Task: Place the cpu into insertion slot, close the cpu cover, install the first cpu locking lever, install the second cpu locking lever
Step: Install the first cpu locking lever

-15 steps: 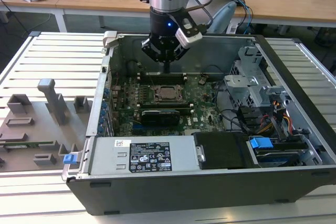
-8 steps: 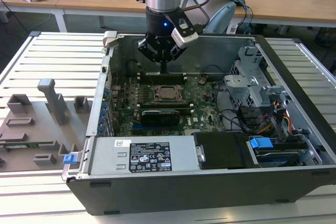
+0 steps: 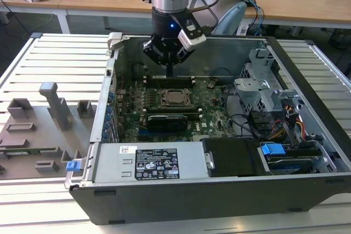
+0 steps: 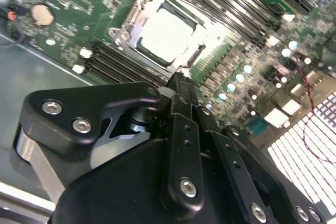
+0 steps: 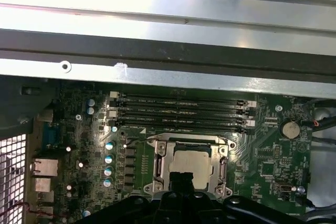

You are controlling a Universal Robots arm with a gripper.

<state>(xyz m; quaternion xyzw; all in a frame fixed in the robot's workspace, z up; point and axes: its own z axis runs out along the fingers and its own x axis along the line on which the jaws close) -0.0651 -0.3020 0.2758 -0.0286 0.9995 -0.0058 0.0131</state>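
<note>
We see our gripper (image 3: 170, 72) with its fingers pressed narrow together, hanging just above the cpu cover (image 4: 127, 27), which lies flat around the seated cpu (image 4: 168, 30).

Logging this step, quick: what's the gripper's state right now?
Gripper: closed, holding nothing, its tips close to the cpu cover.

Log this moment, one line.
silvery square cpu in dark-framed insertion slot | silvery cpu cover down | black gripper shut beside slot
</note>
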